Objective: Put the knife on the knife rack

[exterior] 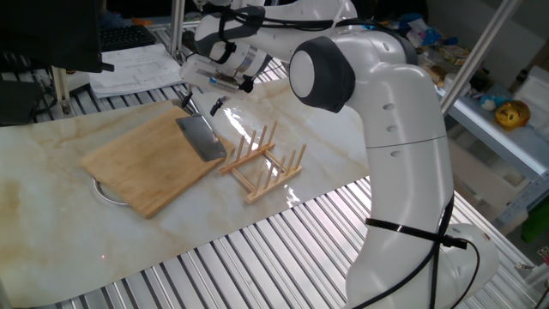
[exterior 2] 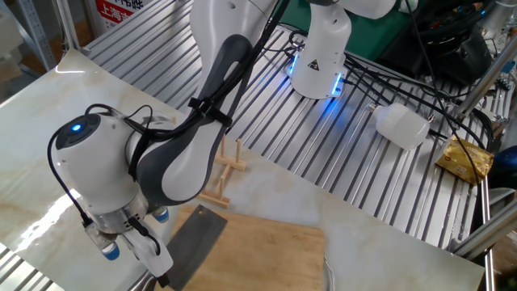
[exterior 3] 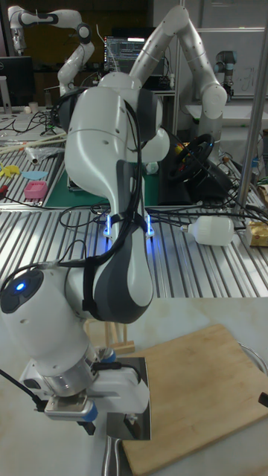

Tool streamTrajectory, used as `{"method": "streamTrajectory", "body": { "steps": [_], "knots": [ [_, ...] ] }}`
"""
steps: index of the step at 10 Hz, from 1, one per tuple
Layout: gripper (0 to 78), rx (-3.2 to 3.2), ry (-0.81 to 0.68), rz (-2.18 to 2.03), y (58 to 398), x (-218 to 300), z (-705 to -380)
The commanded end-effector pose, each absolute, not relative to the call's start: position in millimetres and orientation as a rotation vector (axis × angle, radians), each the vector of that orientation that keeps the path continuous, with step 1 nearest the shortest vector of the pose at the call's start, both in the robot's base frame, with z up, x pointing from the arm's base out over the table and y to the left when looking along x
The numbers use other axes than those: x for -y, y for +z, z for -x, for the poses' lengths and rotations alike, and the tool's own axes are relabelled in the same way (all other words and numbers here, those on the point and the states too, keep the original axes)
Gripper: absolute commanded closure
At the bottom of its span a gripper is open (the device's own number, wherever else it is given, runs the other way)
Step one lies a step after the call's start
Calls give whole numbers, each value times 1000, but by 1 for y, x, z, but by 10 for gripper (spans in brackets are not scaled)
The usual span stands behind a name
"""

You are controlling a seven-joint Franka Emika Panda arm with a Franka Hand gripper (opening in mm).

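**Colleague:** Where's the knife from where you sit?

**Me:** In one fixed view I see the knife [exterior: 198, 136] left of centre, its grey blade flat on the corner of the cutting board [exterior: 146, 160], with the dark handle pointing to the upper left, off the board's edge. The knife rack [exterior: 262, 165] stands on the marble table [exterior: 51, 215] just right of the board, near the blade but apart from it, with nothing resting on its pegs.

**Colleague:** And the gripper?

**Me:** The gripper [exterior: 190, 95] sits in the upper left, right over the handle end. In the tall fixed view the gripper [exterior 3: 112, 448] is at the bottom left, one fingertip [exterior 3: 113, 457] reaching down by the blade's near edge.

**Colleague:** Clamped on the handle?

**Me:** No, it is open. The wrist covers the handle in the other fixed view, but in the first I see both fingers clearly.
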State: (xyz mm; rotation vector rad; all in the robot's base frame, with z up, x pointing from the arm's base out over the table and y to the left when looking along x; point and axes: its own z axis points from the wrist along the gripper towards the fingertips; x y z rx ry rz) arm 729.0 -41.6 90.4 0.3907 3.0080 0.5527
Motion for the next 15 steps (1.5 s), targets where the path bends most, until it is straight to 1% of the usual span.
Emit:
{"method": "streamTrajectory", "body": {
  "steps": [1,12,15],
  "knots": [
    [1,-2994,574,-406,88,37,-730],
    [1,-2961,591,-437,76,23,-735],
    [1,-2957,600,-450,77,20,-737]
  ]
}}
